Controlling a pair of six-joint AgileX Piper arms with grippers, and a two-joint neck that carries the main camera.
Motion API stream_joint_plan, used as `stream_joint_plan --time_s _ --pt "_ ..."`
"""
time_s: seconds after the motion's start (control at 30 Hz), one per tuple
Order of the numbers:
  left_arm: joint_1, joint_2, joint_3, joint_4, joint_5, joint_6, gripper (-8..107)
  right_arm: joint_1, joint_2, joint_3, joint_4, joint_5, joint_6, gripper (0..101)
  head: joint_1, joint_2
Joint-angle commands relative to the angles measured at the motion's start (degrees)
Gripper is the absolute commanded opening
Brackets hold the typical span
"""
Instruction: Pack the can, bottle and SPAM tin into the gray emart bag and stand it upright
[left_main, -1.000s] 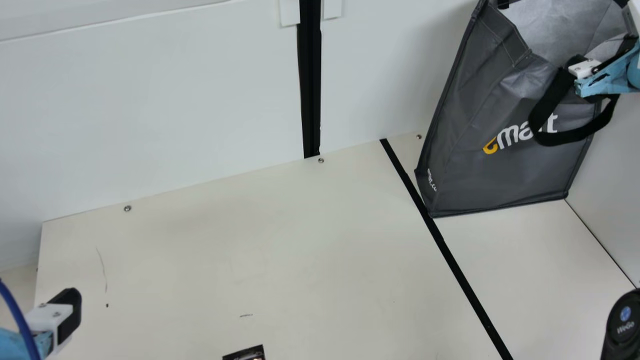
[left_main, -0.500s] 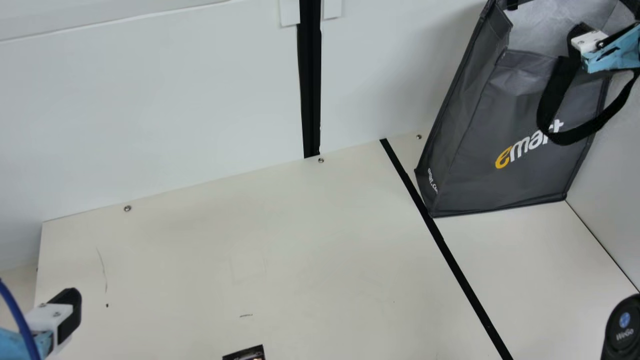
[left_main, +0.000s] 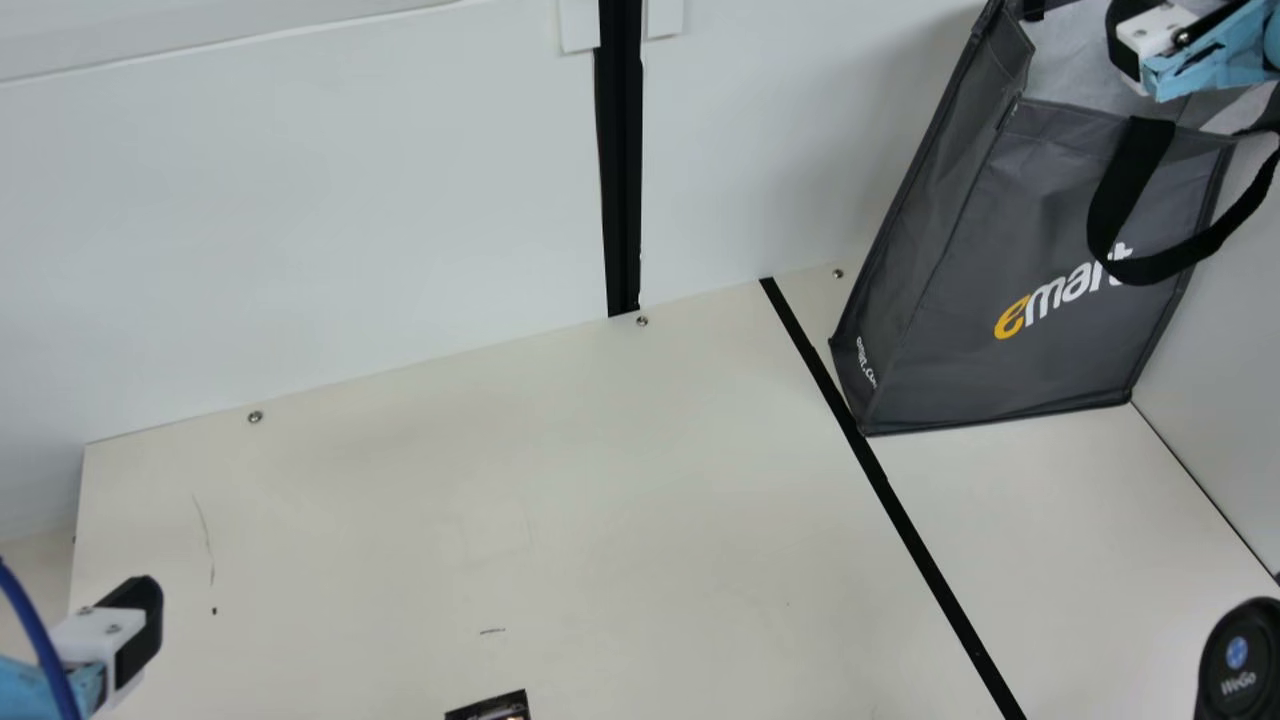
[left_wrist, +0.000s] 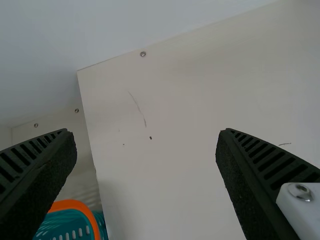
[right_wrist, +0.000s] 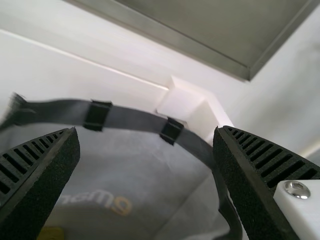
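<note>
The gray emart bag (left_main: 1020, 260) stands upright at the table's back right, its mouth open and a black handle hanging over its front. At the bag's mouth is my right gripper (left_main: 1150, 45); in the right wrist view the right gripper (right_wrist: 147, 175) is open, with the bag's far rim and pale lining (right_wrist: 150, 165) beyond its fingers. Something yellow (right_wrist: 51, 233) lies low inside the bag there. My left gripper (left_main: 135, 630) hovers over the table's left end; in the left wrist view the left gripper (left_wrist: 145, 180) is open with nothing between its fingers.
White walls (left_main: 300, 220) rise behind the table (left_main: 500, 500) and at its right. A teal basket with an orange rim (left_wrist: 75, 204) sits beside the left end. A dark printed item (left_main: 492, 706) is at the front edge, and a black rounded part (left_main: 1240, 655) at the front right.
My right gripper has moved up, off the bag's front handle. The bag's front, dented before, has straightened, and its top has shifted slightly right. The left arm has kept still.
</note>
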Motion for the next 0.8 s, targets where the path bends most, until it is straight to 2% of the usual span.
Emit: stream_joint_plan --time_s 0.0,0.27,0.77 --pt "0.00 0.00 0.00 0.00 0.00 0.00 90 0.97 -0.29 -0.20 0.29 0.32 -0.12 95 -1.30 -0.05" --pt "0.00 0.00 0.00 0.00 0.00 0.00 90 6.95 -2.47 0.45 0.14 0.67 -0.50 95 -1.30 -0.05" --pt "0.00 0.00 0.00 0.00 0.00 0.00 90 20.58 -6.41 5.82 -3.65 -0.65 1.49 95 -1.30 -0.05"
